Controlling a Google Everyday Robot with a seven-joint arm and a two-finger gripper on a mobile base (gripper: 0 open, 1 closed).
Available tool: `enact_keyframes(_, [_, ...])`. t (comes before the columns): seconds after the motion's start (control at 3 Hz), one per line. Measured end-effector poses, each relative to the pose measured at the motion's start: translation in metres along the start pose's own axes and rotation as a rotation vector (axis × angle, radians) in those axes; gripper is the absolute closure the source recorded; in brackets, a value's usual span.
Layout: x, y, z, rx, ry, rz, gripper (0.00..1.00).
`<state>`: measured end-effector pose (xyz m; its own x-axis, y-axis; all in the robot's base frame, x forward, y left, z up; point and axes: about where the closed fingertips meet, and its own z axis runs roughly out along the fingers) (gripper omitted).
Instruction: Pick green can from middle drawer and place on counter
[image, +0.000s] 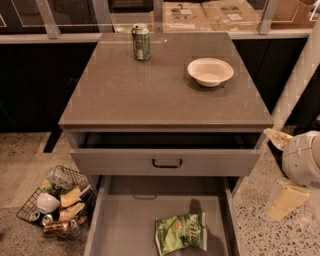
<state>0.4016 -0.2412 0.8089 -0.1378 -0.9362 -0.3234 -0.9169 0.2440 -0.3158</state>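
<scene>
A crumpled green foil snack bag with pale printing lies flat on the floor of the open middle drawer (125, 225), towards its right front. The counter (150, 90) is the grey-brown stone-like top of the cabinet above. My gripper (292, 170) hangs at the right edge of the view, beside the cabinet's right front corner, level with the upper drawer. It is to the right of the bag, higher than it, and holds nothing that I can see.
An upright green-and-silver drink can (141, 42) and a white bowl (210, 71) stand on the counter. The upper drawer (167, 161) with a black handle is slightly open above the middle one. A wire basket of trash (57, 200) sits on the floor at the left.
</scene>
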Motion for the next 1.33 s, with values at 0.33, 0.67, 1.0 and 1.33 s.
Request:
enact_keyframes(0.33, [-0.003, 0.003, 0.004, -0.007, -0.028, 0.016, 0.00])
enact_keyframes(0.67, [-0.003, 0.003, 0.004, -0.007, -0.027, 0.015, 0.00])
enact_keyframes(1.0, [-0.003, 0.001, 0.017, -0.010, -0.041, 0.021, 0.00])
enact_keyframes(1.33, [0.003, 0.009, 0.058, -0.020, -0.065, 0.051, 0.00])
